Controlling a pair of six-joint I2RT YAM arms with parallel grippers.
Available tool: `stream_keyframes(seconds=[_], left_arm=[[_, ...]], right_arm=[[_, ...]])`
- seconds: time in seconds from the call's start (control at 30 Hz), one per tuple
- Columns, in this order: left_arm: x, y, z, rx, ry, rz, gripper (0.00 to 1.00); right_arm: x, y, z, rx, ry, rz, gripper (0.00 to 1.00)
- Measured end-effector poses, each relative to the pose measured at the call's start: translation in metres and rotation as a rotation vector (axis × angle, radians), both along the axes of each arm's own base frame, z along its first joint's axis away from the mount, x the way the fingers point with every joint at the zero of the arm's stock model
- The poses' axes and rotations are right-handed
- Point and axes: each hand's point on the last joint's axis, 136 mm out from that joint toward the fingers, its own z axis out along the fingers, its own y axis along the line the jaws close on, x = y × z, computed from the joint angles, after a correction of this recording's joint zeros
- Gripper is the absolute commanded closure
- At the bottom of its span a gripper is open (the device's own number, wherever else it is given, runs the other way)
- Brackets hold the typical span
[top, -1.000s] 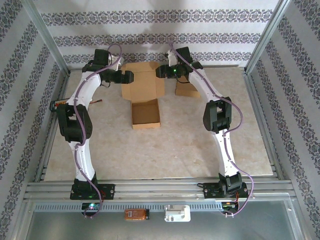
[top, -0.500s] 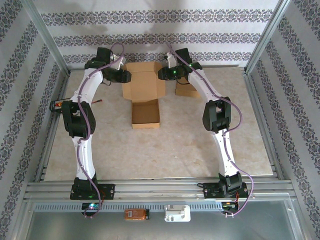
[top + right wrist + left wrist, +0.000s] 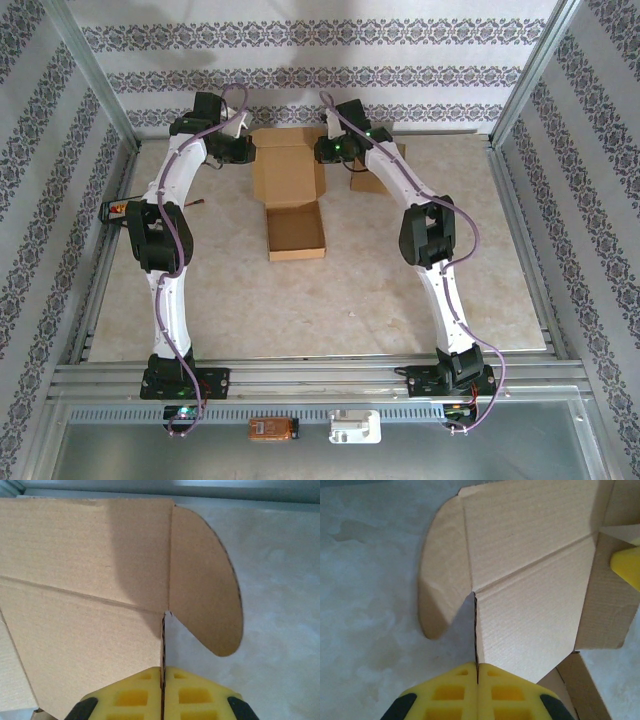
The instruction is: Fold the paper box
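Cardboard paper box [image 3: 290, 190], lying unfolded at the far centre of the table [image 3: 400, 290], with its long axis running near to far and its raised tray [image 3: 296, 235] at the near end. With pads pinched tight, the left gripper [image 3: 477, 672] and right gripper [image 3: 163, 672] each clamp one side edge of the far lid panel [image 3: 287, 172], so the box sits squarely between them. Judged next: both arms swing the lid toward the tray together.

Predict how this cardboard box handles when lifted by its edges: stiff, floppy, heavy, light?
Panels of the paper box look corrugated, so probably stiff, yet likely hinging at the crease. Thin walls pinched by left gripper and right gripper suggest it's light.
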Motion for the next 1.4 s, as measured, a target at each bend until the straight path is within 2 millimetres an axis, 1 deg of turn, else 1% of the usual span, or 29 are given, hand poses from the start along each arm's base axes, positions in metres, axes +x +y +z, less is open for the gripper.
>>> stream_keyframes(seconds=[0.13,0.27,0.33,0.37,0.43,0.5,0.53,0.6,0.63,0.73,0.8,0.9,0.97,1.07,1.2,1.27,1.3,1.33,1.4], left_arm=[[0.007,0.004,-0.003,0.029,-0.036,0.049,0.95],[0.006,0.003,-0.002,0.047,-0.111,0.077,0.96],[0.001,0.003,0.002,0.045,-0.165,0.083,0.98],[-0.002,0.003,0.005,0.041,-0.202,0.082,1.00],[-0.008,0.002,0.008,0.036,-0.270,0.077,1.00],[-0.013,-0.001,0.011,0.040,-0.347,0.053,1.00],[-0.014,-0.003,0.013,0.041,-0.381,0.037,1.00],[-0.014,-0.007,0.015,0.047,-0.445,-0.002,1.00],[-0.013,-0.009,0.016,0.050,-0.471,-0.017,1.00],[-0.012,-0.015,0.018,0.061,-0.547,-0.069,1.00],[-0.012,-0.019,0.020,0.065,-0.590,-0.102,1.00],[-0.012,-0.022,0.023,0.073,-0.645,-0.137,1.00],[-0.012,-0.024,0.024,0.076,-0.672,-0.160,1.00],[-0.013,-0.027,0.026,0.088,-0.703,-0.187,1.00],[-0.013,-0.029,0.029,0.106,-0.742,-0.222,1.00],[-0.014,-0.029,0.027,0.113,-0.749,-0.230,1.00],[-0.015,-0.029,0.026,0.115,-0.750,-0.233,1.00],[-0.015,-0.030,0.025,0.117,-0.751,-0.236,1.00],[-0.016,-0.030,0.025,0.122,-0.758,-0.240,1.00]], right_arm=[[-0.001,0.006,0.011,-0.030,-0.022,-0.086,0.87],[-0.004,0.014,0.024,-0.065,-0.071,-0.133,0.84],[-0.006,0.016,0.032,-0.079,-0.112,-0.136,0.75],[-0.009,0.017,0.034,-0.092,-0.130,-0.128,0.71],[-0.019,0.018,0.036,-0.125,-0.169,-0.099,0.62],[-0.032,0.018,0.040,-0.156,-0.215,-0.064,0.46],[-0.037,0.018,0.042,-0.171,-0.235,-0.043,0.42],[-0.049,0.016,0.050,-0.203,-0.282,0.010,0.25],[-0.053,0.016,0.055,-0.218,-0.307,0.041,0.20],[-0.067,0.011,0.078,-0.272,-0.395,0.131,0.15],[-0.072,0.008,0.098,-0.320,-0.473,0.185,0.09],[-0.077,0.005,0.127,-0.404,-0.608,0.268,0.07],[-0.076,0.003,0.142,-0.485,-0.690,0.315,0.04],[-0.064,0.004,0.161,-0.598,-0.784,0.356,0.02],[-0.043,0.018,0.181,-0.661,-0.848,0.437,0.02],[-0.038,0.027,0.181,-0.670,-0.852,0.491,0.02],[-0.036,0.032,0.177,-0.671,-0.854,0.519,0.02],[-0.035,0.033,0.168,-0.673,-0.842,0.545,0.03],[-0.041,0.036,0.142,-0.669,-0.777,0.618,0.06]])
